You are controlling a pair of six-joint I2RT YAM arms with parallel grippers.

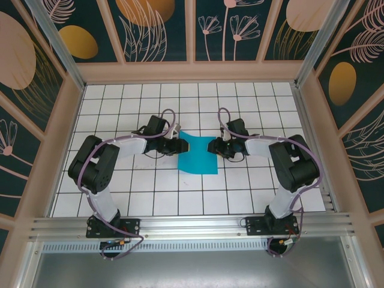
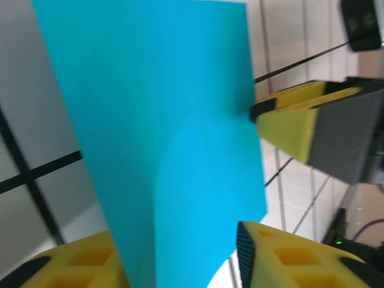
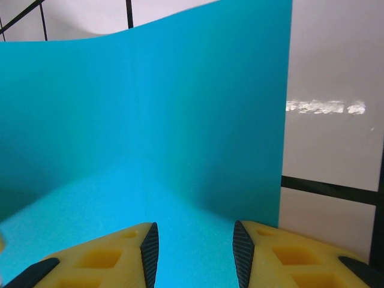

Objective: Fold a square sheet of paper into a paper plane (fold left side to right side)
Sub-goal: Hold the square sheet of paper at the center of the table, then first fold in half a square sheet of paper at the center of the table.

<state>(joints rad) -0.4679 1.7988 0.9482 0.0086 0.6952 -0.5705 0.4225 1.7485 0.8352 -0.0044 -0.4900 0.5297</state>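
Looking down, we've got the thin cyan-blue square sheet of paper (image 1: 198, 157) mid-frame on the white gridded surface (image 1: 240, 192), its far part curling upward. Left end effector (image 1: 175, 146) and right end effector (image 1: 211, 147) sit half-spread at opposite edges, pinching nothing, probably to steady the sheet for the fold.

I count one square sheet of paper (image 1: 198, 157), one tabletop (image 1: 252, 114), two arms (image 1: 96, 168) (image 1: 294, 165), and two end effectors: left end effector (image 1: 179, 146), right end effector (image 1: 211, 146).
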